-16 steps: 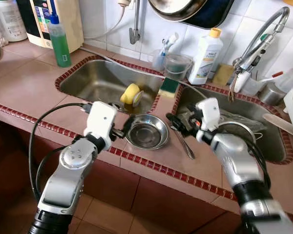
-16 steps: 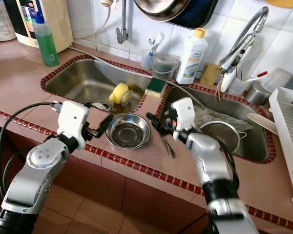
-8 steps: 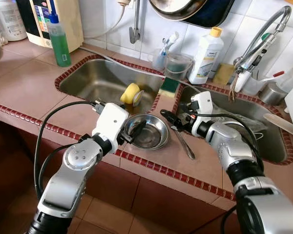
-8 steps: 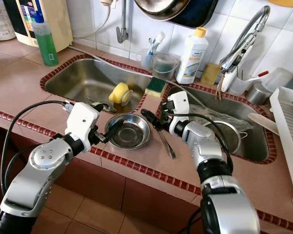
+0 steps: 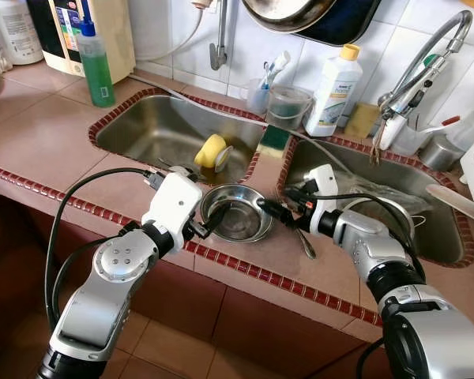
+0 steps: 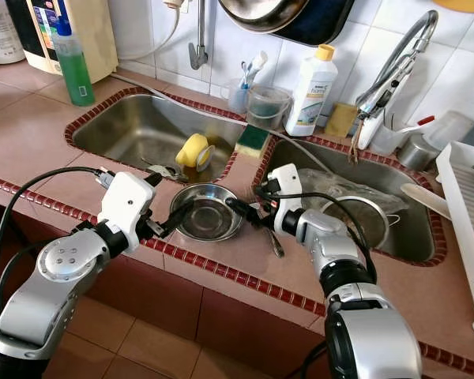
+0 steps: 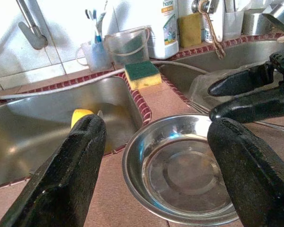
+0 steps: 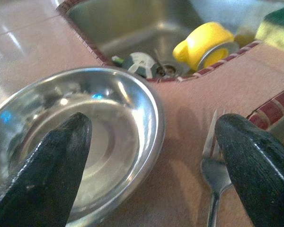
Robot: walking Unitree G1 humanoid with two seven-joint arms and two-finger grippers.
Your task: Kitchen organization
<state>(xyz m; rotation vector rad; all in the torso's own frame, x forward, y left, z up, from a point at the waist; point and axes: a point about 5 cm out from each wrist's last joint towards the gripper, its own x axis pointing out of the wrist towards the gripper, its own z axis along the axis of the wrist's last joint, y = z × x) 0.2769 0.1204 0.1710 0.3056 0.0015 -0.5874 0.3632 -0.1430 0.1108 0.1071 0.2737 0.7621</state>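
A shallow steel bowl (image 5: 235,215) sits on the brown tiled counter (image 5: 55,142) between the two sinks. My left gripper (image 5: 213,221) is open at the bowl's near-left rim; in the left wrist view its fingers (image 7: 75,161) spread wide on either side of the bowl (image 7: 180,170). My right gripper (image 5: 273,202) is open at the bowl's right rim, low over the counter. In the right wrist view the bowl's rim (image 8: 154,118) lies between its fingers (image 8: 61,151). A fork (image 5: 304,241) lies on the counter just right of the bowl, under the right gripper.
The left sink (image 5: 142,134) holds a yellow cup (image 5: 212,151) lying on its side. A green sponge (image 5: 273,140), a white bottle (image 5: 332,81) and a tub (image 5: 287,106) stand behind. The right sink (image 5: 450,237) has a faucet (image 5: 415,75). A green bottle (image 5: 95,67) stands far left. The counter edge runs close below the bowl.
My right gripper has swung left and down from above the fork to the bowl's right rim. My left gripper has moved slightly back at the bowl's left rim. The bowl has not moved.
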